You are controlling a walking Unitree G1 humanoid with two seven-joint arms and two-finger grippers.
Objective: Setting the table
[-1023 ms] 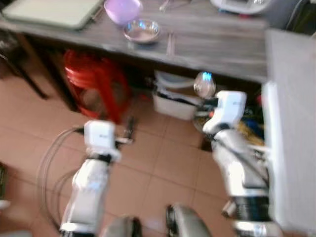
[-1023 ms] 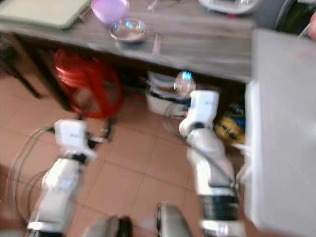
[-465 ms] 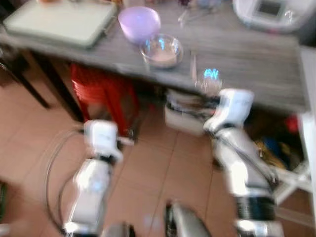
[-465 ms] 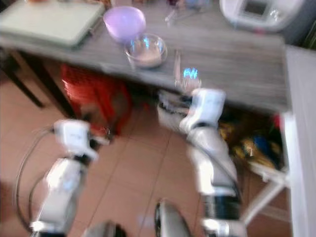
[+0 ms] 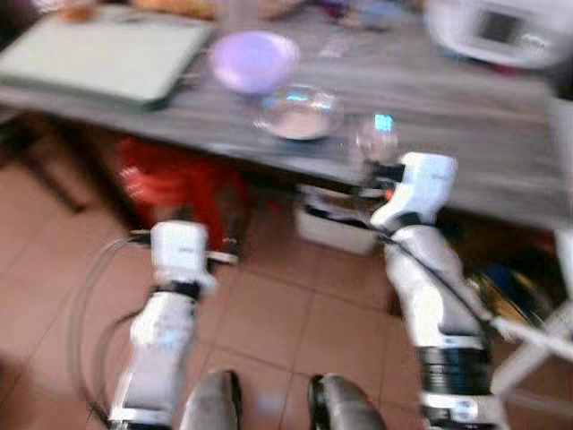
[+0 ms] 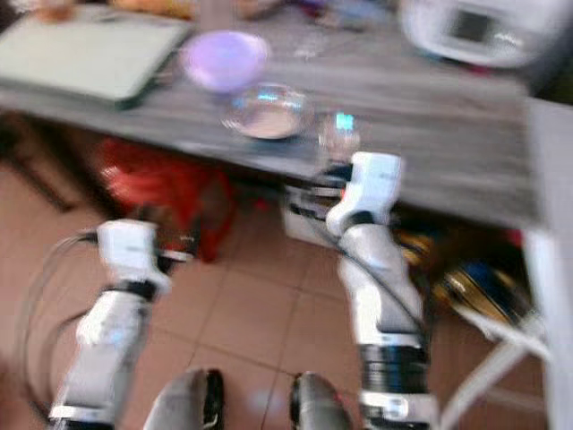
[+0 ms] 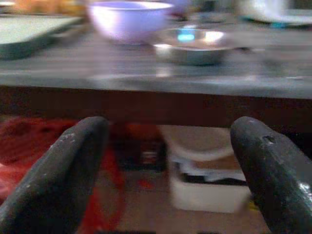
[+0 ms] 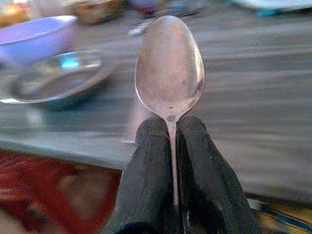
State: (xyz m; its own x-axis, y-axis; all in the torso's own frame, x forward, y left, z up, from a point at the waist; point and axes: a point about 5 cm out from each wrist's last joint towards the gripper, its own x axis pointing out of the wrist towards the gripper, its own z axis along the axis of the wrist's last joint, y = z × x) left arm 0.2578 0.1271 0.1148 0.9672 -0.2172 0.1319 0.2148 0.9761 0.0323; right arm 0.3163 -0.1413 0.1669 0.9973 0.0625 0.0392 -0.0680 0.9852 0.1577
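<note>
Two claws before the bench (image 5: 466,134), right claw (image 8: 170,141) pinching an upright spoon (image 8: 169,68) near a steel bowl (image 5: 298,112), left claw (image 7: 168,161) wide apart, any lettering apparently blurred.

Both eye views are blurred. The white appliance (image 5: 497,31) at upper right is cut by the top edge. The spoon (image 8: 169,73) handle is visible between the right gripper (image 8: 170,127) fingers.

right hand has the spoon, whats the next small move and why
Probably carry the spoon forward over the table and lower it beside the metal bowl. The right hand is shut on its handle, bowl end up, at the table's near edge, so nothing is placed yet. The left hand is open, below the tabletop.
</note>
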